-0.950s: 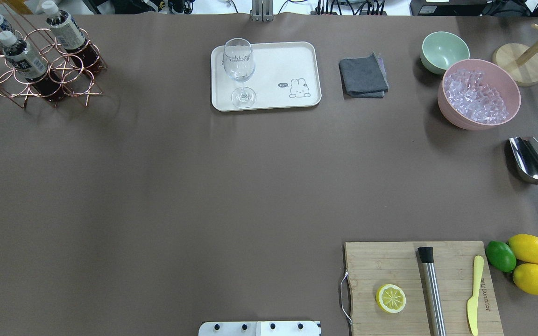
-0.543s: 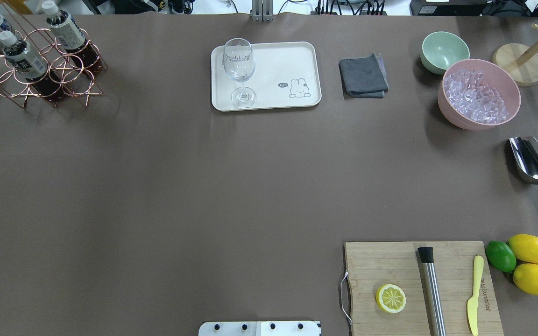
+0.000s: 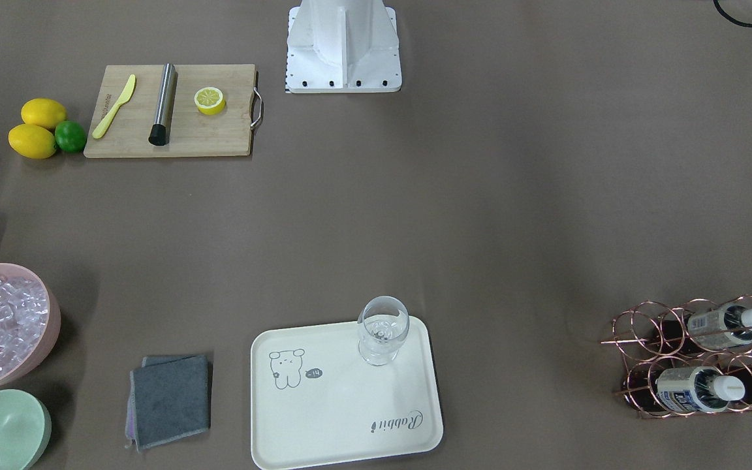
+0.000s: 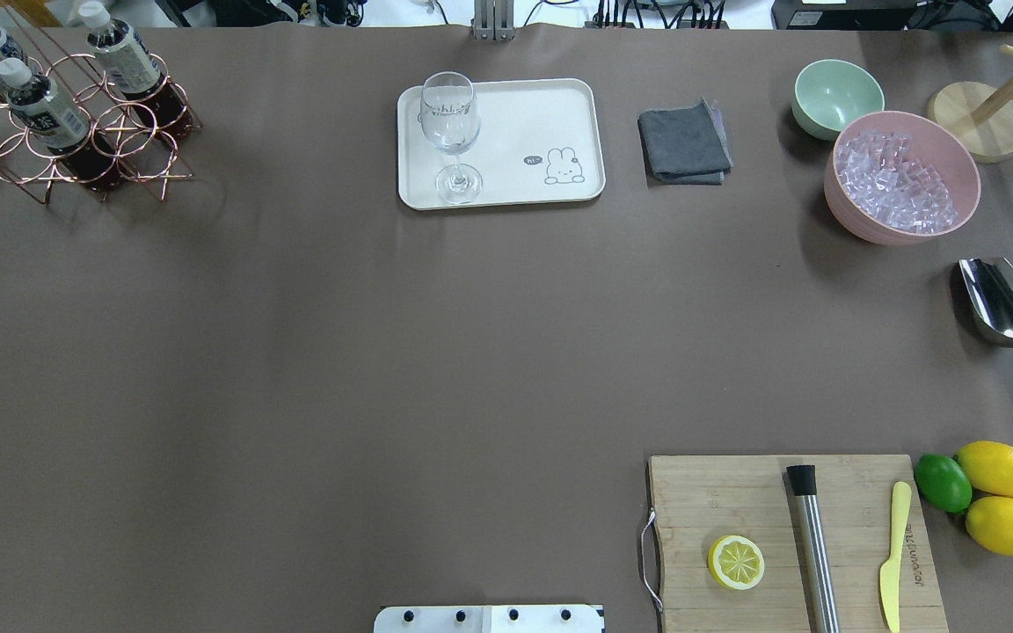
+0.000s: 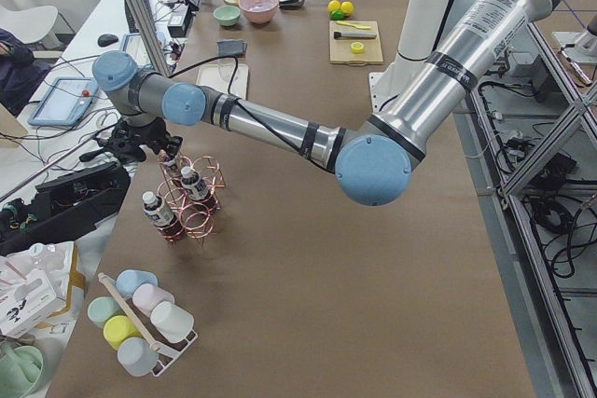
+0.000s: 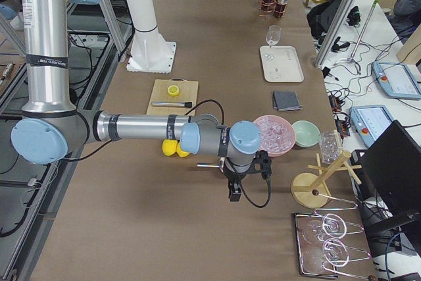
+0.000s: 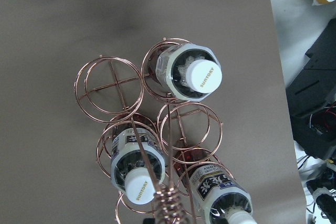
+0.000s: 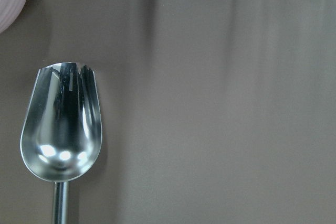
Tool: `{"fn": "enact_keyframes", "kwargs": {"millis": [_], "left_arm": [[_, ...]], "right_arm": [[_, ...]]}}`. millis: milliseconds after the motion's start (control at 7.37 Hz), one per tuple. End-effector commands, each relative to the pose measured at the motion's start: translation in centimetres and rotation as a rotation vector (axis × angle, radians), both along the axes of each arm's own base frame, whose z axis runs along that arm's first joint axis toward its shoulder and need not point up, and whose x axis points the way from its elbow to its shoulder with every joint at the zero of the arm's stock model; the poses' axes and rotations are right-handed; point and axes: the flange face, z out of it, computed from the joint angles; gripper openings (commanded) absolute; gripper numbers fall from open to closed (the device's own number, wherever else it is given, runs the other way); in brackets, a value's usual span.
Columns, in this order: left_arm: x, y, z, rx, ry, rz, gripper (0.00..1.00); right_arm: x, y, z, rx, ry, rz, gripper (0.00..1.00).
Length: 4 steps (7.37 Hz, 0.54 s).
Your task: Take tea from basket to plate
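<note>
Below the left end effector, grip impossible to tell, tea stands in the basket.

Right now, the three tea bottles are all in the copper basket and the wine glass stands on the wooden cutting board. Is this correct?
No: the wine glass stands on the plate, not the wooden cutting board; the overhead exterior view shows it. The three tea bottles are in the copper basket.

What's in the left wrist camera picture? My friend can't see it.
Looking straight down, three small clear plastic bottles of dark tea with white caps stand in a copper wire ring basket on a brown table. Some rings are empty.
</note>
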Motion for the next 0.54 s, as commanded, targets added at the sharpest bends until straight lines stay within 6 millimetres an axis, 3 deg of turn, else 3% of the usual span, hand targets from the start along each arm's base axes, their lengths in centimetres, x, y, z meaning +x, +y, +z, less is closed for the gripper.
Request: {"fn": "enact_keyframes", "kwargs": {"millis": [0,136,407], "left_arm": [[-1.2,-0.1,-0.2,0.0,0.002,-0.015,0.0],[-2.6,0.0,-0.6,-0.004,0.027,-0.018,0.0],[-6.1,0.5,-4.4,-0.009,0.039,-0.009,0.0]], "right_arm": [[0.0,0.0,0.1,-0.001,0.001,0.0,1.0],[0.0,-0.1,-0.2,0.005,0.001,0.0,1.0],[0.0,0.0,0.0,0.002,0.001,-0.002,1.0]]}}
